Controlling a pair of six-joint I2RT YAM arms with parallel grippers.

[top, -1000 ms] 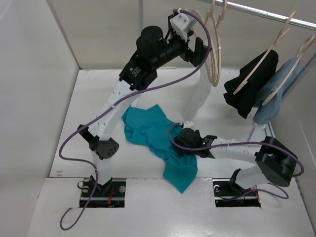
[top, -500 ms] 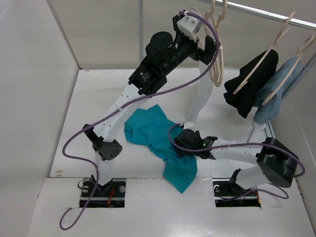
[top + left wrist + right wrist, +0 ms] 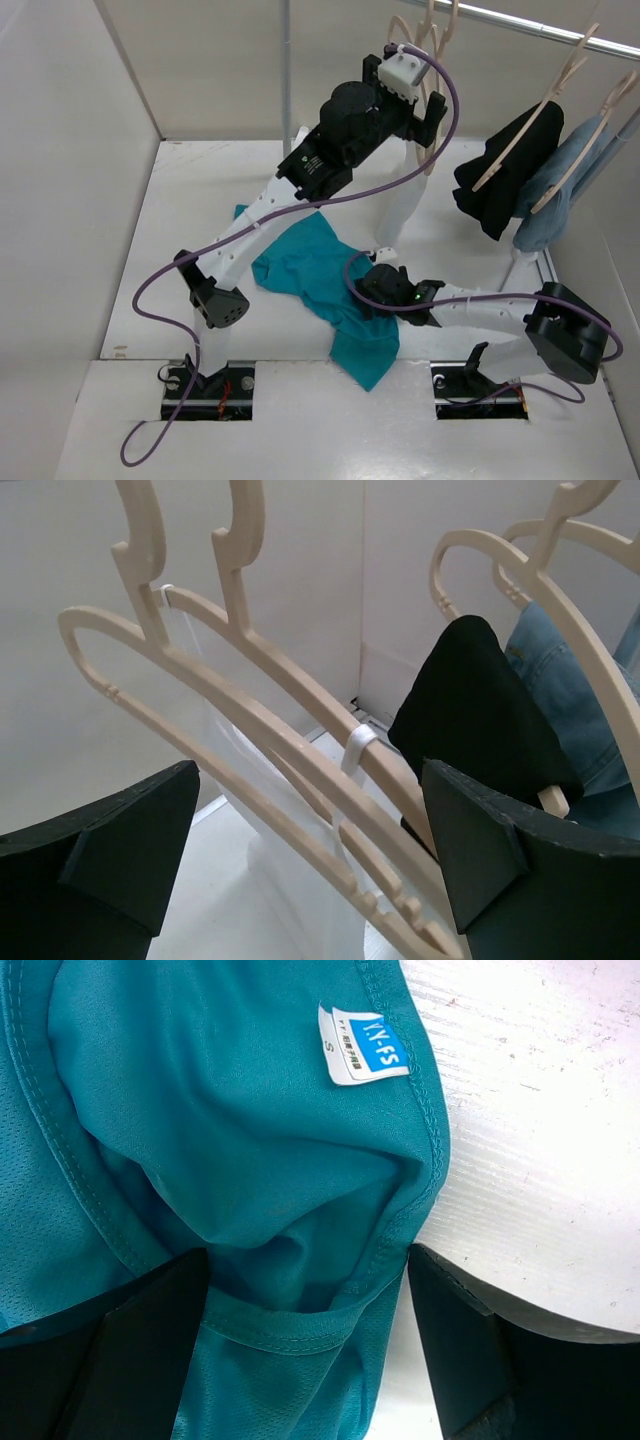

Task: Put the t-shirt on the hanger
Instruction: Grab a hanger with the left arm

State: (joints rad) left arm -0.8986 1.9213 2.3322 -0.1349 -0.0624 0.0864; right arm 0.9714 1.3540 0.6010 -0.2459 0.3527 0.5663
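The teal t-shirt [image 3: 300,262] lies crumpled on the white table. My right gripper [image 3: 378,298] is low over its near right part. In the right wrist view the right gripper [image 3: 310,1270] is open, and its fingers straddle a fold of the shirt's collar [image 3: 300,1315] below the white size label [image 3: 362,1048]. My left gripper [image 3: 427,108] is raised to the beige hangers [image 3: 432,40] on the rail. In the left wrist view the left gripper [image 3: 310,780] is open, and the shoulder of the nearer bare hanger [image 3: 250,735] passes between the fingers without touching them. A second like hanger [image 3: 300,685] hangs just behind it.
A black garment [image 3: 498,185] and a grey-blue garment [image 3: 560,190] hang on like hangers from the rail [image 3: 540,28] at the back right. A white upright piece [image 3: 400,205] stands below the bare hangers. White walls close the left and the back.
My left arm has moved slightly down and to the right, bringing its open gripper around the hangers. The shirt and my right gripper have stayed almost still.
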